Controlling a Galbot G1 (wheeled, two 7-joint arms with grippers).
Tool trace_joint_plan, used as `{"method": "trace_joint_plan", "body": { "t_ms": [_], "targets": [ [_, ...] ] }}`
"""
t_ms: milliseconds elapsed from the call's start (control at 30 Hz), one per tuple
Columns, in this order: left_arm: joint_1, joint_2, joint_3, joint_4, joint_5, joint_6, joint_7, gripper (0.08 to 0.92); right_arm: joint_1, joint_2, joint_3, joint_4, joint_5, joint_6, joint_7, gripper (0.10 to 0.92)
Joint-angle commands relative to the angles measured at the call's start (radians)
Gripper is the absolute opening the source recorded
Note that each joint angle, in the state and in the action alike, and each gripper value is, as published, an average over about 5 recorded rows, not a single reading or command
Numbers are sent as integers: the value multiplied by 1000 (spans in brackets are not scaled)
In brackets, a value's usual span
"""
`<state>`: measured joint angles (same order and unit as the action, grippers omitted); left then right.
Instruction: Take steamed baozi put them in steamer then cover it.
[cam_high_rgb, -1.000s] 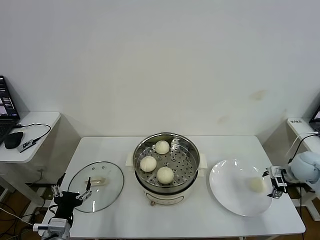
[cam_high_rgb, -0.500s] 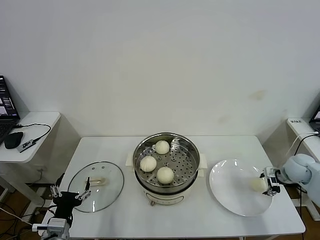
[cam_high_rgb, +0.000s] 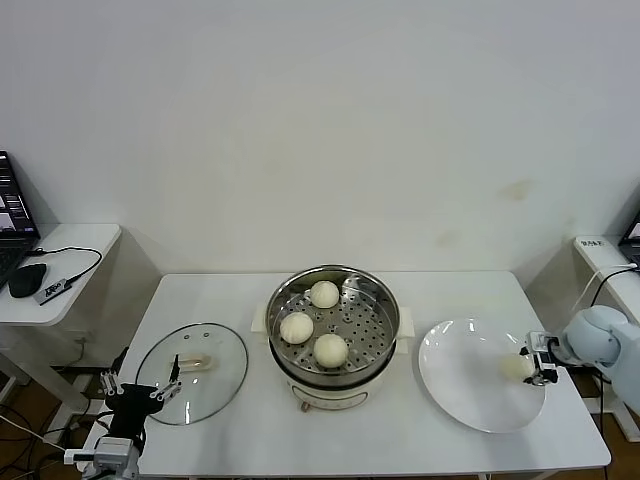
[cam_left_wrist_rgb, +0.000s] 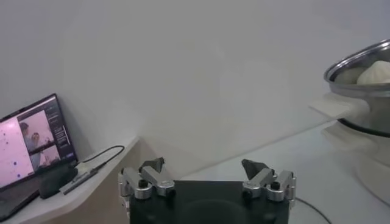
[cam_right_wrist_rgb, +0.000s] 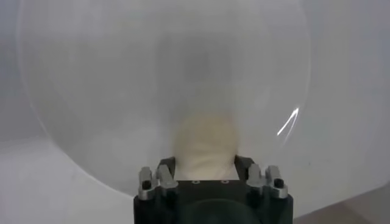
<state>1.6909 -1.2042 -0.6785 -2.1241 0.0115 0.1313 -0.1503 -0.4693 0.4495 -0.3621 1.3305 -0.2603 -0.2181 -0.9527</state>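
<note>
Baozi number four (cam_high_rgb: 516, 368) lies on the right part of the white plate (cam_high_rgb: 470, 390), and your right hand (cam_high_rgb: 533, 364) is at it from the plate's right edge. In the right wrist view the bun (cam_right_wrist_rgb: 205, 146) sits between the two fingers (cam_right_wrist_rgb: 166, 167), which stand apart on either side of it; you cannot tell from these views whether the pads press the bun or only flank it. The bun is round, so no long axis can be given.

Three other baozi (cam_high_rgb: 323, 294) rest on the perforated tray inside the steamer (cam_high_rgb: 380, 340), which stands at the middle of the bench (cam_high_rgb: 400, 440). One bun is toward the back, one at the left, one at the front; the right part of the tray is bare. The pot is uncovered.

The cover (cam_high_rgb: 192, 372) lies flat on the left part of the bench, well apart from the pot, handle up. Its cream handle (cam_high_rgb: 195, 363) runs roughly left to right.

Your left hand (cam_high_rgb: 140, 393) hangs at the front left corner of the bench, just beside the cover's near rim, fingers spread wide and holding nothing (cam_left_wrist_rgb: 207, 176).

A side table (cam_high_rgb: 60, 270) to the far left carries a laptop (cam_high_rgb: 12, 215) and a cable. The pot's raised wall stands between the plate and the tray.
</note>
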Motion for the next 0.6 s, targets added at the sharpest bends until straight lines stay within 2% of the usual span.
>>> {"method": "trace_joint_plan", "body": {
  "t_ms": [33,167,367,600],
  "targets": [
    [1,0,1,-1,1,0,-1,823,1,-6,3,9,-1,-4,-8,537],
    [1,-1,3,-2,1,-1,-1,823,6,-18,3,20,6,-5,-9,493],
    [1,-1,5,-5,1,-1,-1,823,61,-57,-19,67,46,-16,-11,507],
    [-3,2,11,-10,2,0,0,823,255,-126,-101,196,158,-61,-15,509]
  ]
}}
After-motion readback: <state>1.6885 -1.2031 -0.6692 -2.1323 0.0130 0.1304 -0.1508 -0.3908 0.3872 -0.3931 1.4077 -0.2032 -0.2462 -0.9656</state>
